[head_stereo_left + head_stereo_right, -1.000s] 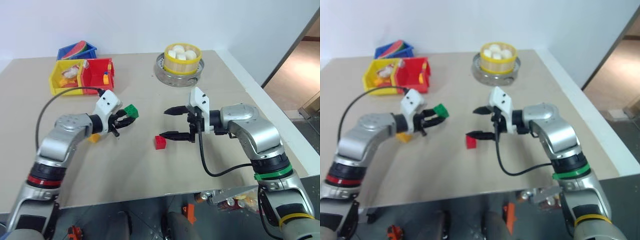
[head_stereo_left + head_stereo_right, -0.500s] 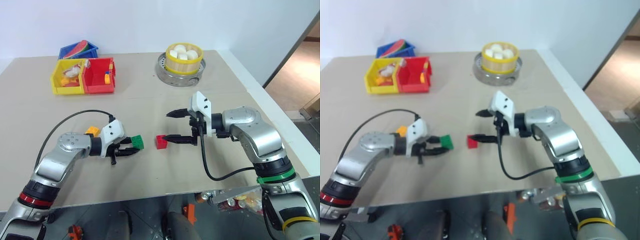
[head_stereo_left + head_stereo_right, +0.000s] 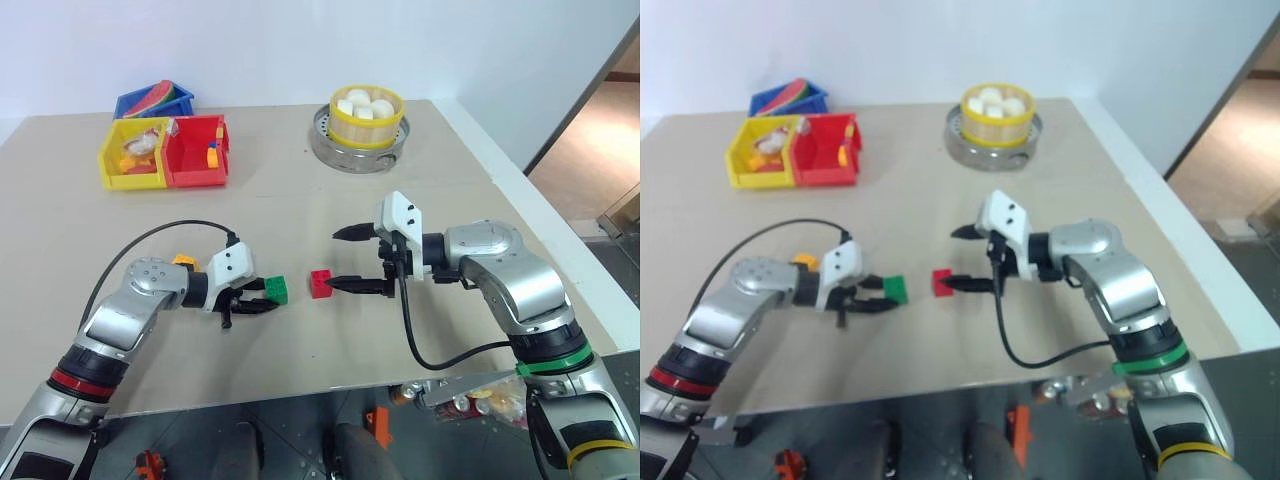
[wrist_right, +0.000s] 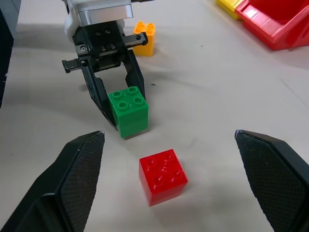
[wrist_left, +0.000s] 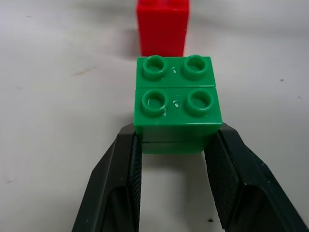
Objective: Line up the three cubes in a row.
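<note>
Placement step: green cube [image 5: 177,104] being set beside red cube [image 4: 162,176].

Left gripper [image 3: 262,297] jaws clamp the green cube on the bench; right gripper [image 3: 347,259] jaws stand wide, the red cube just ahead of them. Next: release, then fetch the yellow-orange cube [image 4: 144,37] behind the left jaws.

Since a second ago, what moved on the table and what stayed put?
The left gripper carried the green cube down from up in the air to table height, just left of the red cube, and is still shut on it. The red cube and the yellow-orange cube stayed where they were; the open right gripper moved a little toward the front edge.
</note>
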